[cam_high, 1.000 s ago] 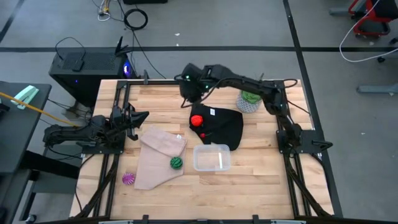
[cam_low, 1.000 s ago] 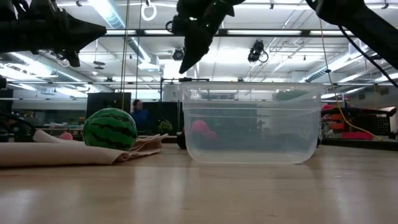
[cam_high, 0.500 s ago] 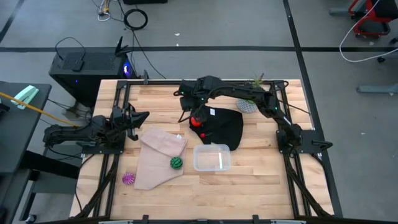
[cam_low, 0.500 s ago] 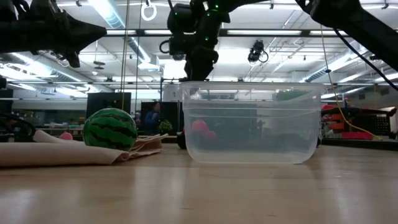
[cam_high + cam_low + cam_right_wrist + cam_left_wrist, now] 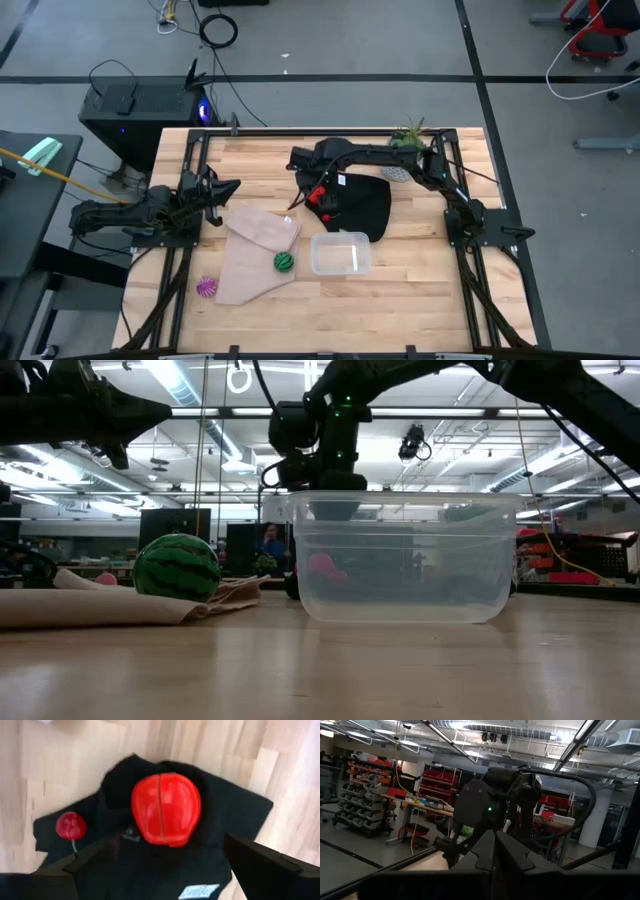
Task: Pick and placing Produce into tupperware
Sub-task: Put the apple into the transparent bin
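A red produce piece (image 5: 166, 816) lies on a black cloth (image 5: 235, 810) at the table's far middle, with a small red cherry (image 5: 71, 825) beside it. My right gripper (image 5: 167, 842) hangs open just above the red piece (image 5: 318, 193), fingers pointing down on either side of it and touching nothing. The green striped ball (image 5: 284, 262) rests on a beige cloth (image 5: 250, 255). The purple ball (image 5: 207, 288) lies on the table at that cloth's near left edge. The clear tupperware (image 5: 340, 253) stands upright near the black cloth's near edge. My left gripper (image 5: 225, 187) waits shut at the left.
A leafy plant in a pale pot (image 5: 403, 150) stands at the far right, behind my right arm. Metal frame rails (image 5: 190, 170) run along the table's left and right sides. In the low view the tupperware (image 5: 405, 555) stands in front of the red piece.
My right gripper has come from the table's far edge toward the near side and down, tipping to point downward over the red piece. Its fingers have opened wide. Nothing on the table has moved.
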